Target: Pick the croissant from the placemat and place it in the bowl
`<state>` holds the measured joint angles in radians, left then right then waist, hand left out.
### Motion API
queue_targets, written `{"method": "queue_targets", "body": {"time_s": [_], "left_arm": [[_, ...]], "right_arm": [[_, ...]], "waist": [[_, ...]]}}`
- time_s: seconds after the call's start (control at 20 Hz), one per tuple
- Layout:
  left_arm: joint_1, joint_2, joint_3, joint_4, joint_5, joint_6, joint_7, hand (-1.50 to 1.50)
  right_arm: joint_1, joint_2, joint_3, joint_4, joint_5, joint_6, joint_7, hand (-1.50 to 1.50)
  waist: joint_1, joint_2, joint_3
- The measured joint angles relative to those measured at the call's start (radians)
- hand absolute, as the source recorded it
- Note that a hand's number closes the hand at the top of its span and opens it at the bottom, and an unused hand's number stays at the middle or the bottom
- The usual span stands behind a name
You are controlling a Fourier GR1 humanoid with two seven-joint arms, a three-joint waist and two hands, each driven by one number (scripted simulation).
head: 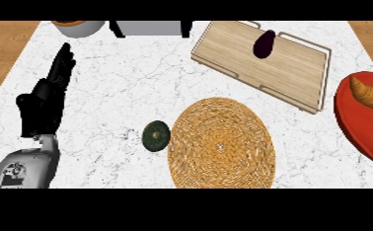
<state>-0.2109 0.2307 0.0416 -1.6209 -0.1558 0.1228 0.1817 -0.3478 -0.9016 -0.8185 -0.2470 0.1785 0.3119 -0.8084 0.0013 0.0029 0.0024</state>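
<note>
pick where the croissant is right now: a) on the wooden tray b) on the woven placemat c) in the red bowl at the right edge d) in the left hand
c: the croissant lies inside the red bowl, while the woven placemat is bare.

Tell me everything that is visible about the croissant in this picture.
The croissant is golden brown, curved and tapered, with a lighter ridge along its length. It lies inside the red bowl at the right edge of the view, not on the woven placemat. Part of it is cut off by the picture's edge. No hand touches it.
</note>
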Motion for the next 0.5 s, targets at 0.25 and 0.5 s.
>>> {"method": "queue_targets", "body": {"time_s": [0.25,0.5], "left_arm": [[-0.002,-0.001,0.007,-0.003,0.001,-0.007,0.006,0.0],[0.006,0.002,0.017,-0.009,0.004,-0.013,0.004,0.0]], "right_arm": [[0.108,-0.026,0.003,-0.015,-0.032,0.079,-0.022,-1.5],[0.182,-0.009,0.015,-0.047,-0.054,0.089,-0.048,-1.5]], "waist": [[-0.005,-0.002,0.0],[-0.006,-0.003,0.0]]}}
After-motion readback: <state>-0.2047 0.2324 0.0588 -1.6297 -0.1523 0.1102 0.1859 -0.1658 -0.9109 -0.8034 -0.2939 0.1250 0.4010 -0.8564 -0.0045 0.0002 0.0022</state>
